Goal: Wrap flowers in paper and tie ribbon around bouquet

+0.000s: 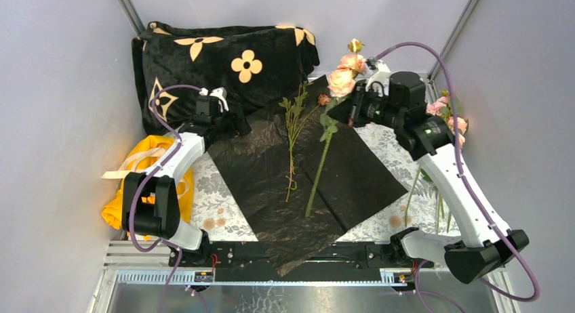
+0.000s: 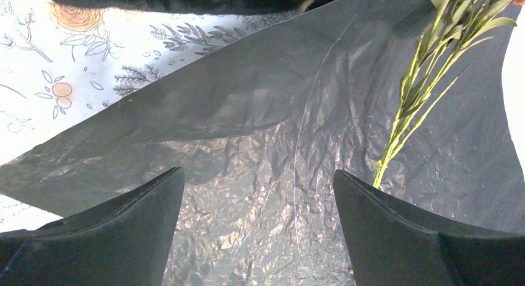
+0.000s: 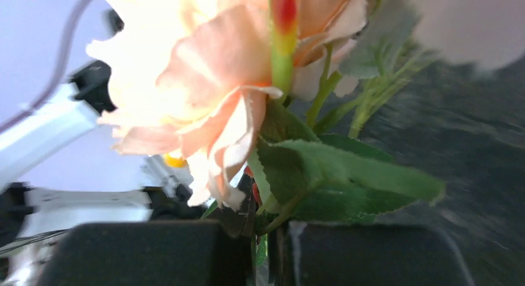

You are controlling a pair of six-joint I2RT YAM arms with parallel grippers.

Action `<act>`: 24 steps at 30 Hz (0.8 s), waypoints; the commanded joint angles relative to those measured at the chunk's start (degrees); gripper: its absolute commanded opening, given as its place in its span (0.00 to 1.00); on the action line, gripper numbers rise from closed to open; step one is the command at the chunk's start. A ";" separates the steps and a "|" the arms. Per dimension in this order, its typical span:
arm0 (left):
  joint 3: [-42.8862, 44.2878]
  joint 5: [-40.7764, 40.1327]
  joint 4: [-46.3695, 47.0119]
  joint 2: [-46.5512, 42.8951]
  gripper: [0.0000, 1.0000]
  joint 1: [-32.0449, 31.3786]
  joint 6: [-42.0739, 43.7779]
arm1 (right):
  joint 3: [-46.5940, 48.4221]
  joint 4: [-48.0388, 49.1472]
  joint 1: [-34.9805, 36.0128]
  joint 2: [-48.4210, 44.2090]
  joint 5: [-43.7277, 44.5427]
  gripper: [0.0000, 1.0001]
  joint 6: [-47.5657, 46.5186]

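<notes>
The black paper (image 1: 271, 171) lies spread as a diamond on the table, crinkled (image 2: 278, 131). On it rests a green sprig (image 1: 293, 127) (image 2: 427, 69), and a long rose stem (image 1: 319, 174) is held in the air above it. This stem's pink flowers (image 1: 341, 79) (image 3: 204, 82) are lifted at the far end. My right gripper (image 1: 344, 110) (image 3: 272, 233) is shut on the stem just below the bloom and its leaves (image 3: 334, 168). My left gripper (image 1: 237, 125) (image 2: 258, 171) hovers open over the paper's left part, nothing between its fingers (image 2: 111, 236). The cream ribbon (image 1: 125, 169) lies at far left. No wrapped bouquet is in view.
A black plush blanket (image 1: 224, 55) with tan flower marks is bunched at the back. A yellow cloth (image 1: 146, 184) lies under the ribbon beside the left arm. More pink roses (image 1: 449, 116) lie at the right behind the right arm. A floral-print tablecloth (image 1: 217, 191) covers the table.
</notes>
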 commanded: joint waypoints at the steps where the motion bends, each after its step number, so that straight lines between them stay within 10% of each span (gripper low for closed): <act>1: -0.92 4.11 -0.76 0.39 0.97 2.08 0.61 | -8.42 24.28 2.19 5.27 -7.39 0.00 19.26; 15: -1.65 6.20 -0.36 0.50 0.96 2.35 0.27 | 17.21 9.83 2.79 43.05 14.39 0.05 8.19; 24: -2.17 6.45 -0.39 0.89 0.96 2.44 1.04 | 30.90 -3.39 2.79 52.01 25.35 0.91 -0.40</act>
